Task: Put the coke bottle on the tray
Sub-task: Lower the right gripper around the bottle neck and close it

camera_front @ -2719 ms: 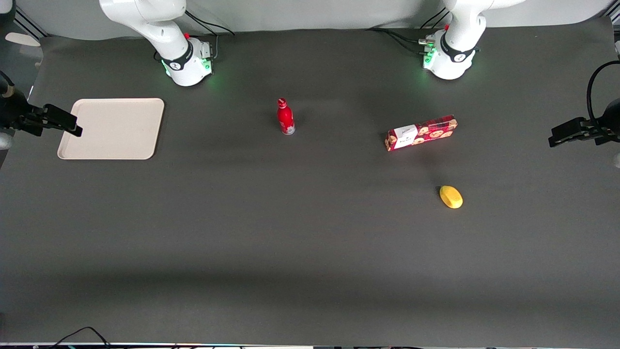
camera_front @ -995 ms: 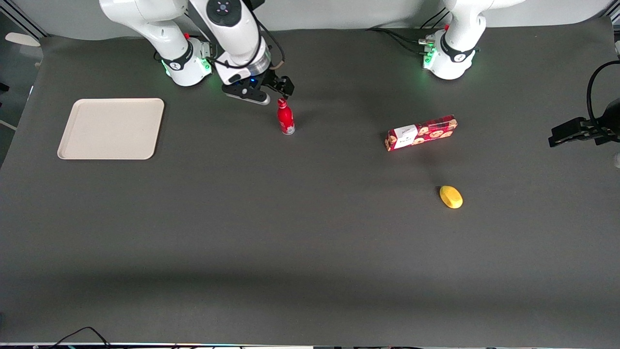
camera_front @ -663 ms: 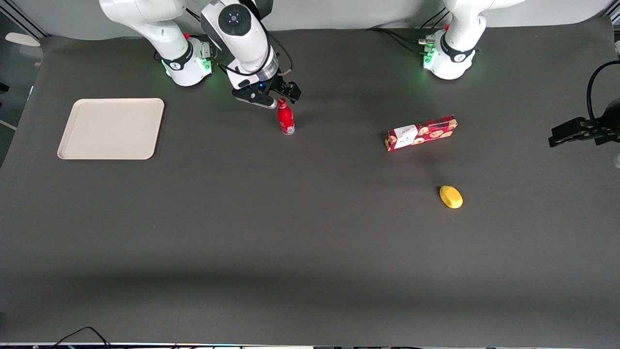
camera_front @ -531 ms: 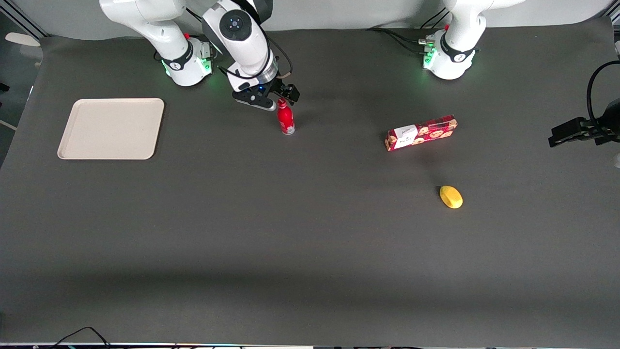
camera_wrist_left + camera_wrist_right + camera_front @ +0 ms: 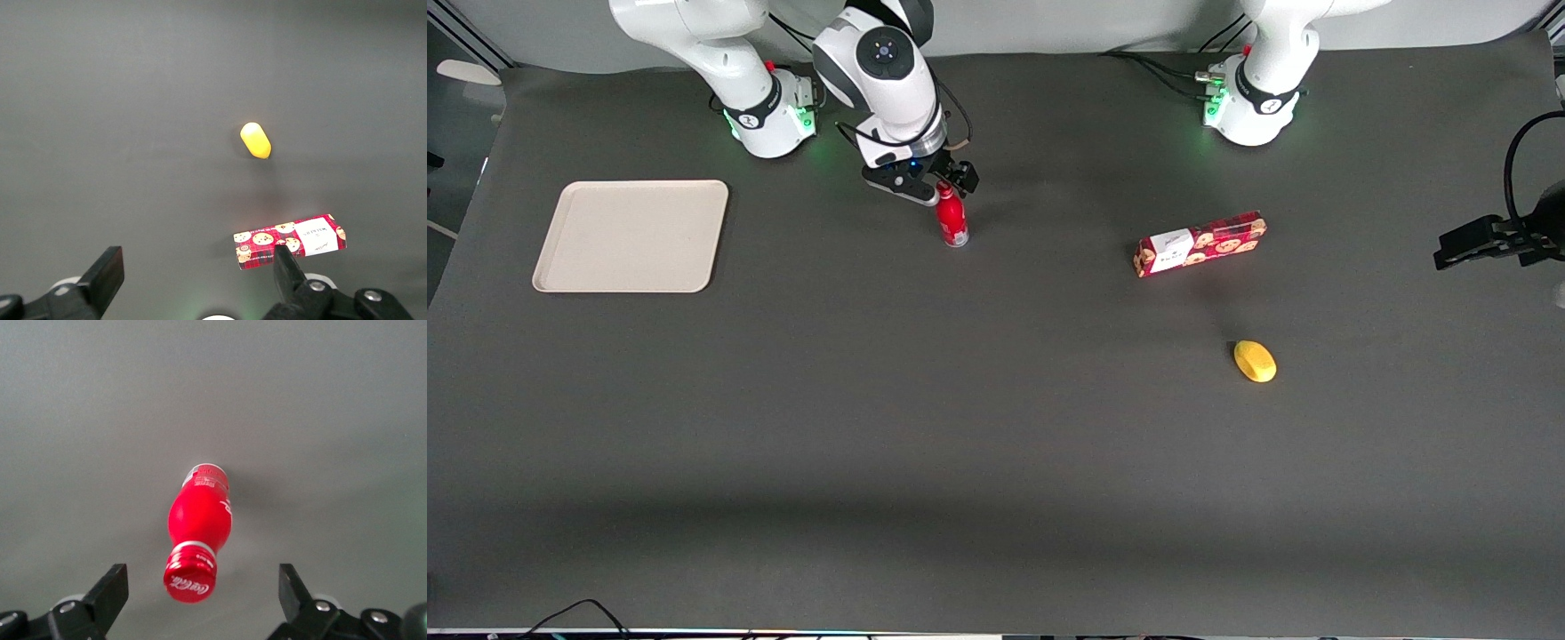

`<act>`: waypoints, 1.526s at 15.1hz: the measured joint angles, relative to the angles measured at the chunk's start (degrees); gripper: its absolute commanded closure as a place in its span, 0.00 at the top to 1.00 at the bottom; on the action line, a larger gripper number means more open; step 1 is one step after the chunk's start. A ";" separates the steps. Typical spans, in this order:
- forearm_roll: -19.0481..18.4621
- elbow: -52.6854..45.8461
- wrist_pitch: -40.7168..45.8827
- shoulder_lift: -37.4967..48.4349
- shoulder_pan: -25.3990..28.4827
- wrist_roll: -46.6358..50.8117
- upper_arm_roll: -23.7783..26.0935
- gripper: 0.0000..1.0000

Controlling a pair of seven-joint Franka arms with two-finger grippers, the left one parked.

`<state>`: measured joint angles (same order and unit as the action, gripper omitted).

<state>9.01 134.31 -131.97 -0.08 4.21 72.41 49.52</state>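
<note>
One gripper [image 5: 945, 182] spread wide over upright coke bottle [image 5: 951, 218] cap.

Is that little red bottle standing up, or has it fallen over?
Standing upright. The coke bottle rests on its silvery base on the table with its cap up; the open gripper hovers just above it, not touching.

Front cam sits high, looking down over the whole table [image 5: 996, 462] toward my bases. My right wrist cam stares straight down past my gripper [image 5: 200, 600], spread wide, close above the coke bottle [image 5: 199, 520], which the front cam also catches [image 5: 951, 218]. The left wrist cam looks down from higher up at the cookie box [image 5: 290, 241] and a yellow thing [image 5: 255, 140].
</note>
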 measured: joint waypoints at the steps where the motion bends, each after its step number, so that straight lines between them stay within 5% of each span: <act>1: -0.04 0.00 -0.25 -0.21 0.00 0.27 0.19 0.86; 9: -2.43 -0.01 -0.62 -0.28 0.00 1.13 0.83 0.85; 14: -5.02 -0.01 -0.66 -0.28 0.01 2.37 0.83 0.55; 20: -5.14 -0.01 -0.78 -0.30 0.01 2.76 0.84 0.04; 23: -5.15 -0.02 -0.78 -0.30 0.01 2.83 0.85 0.00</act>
<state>3.86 134.29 -132.75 -0.38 4.22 75.24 50.37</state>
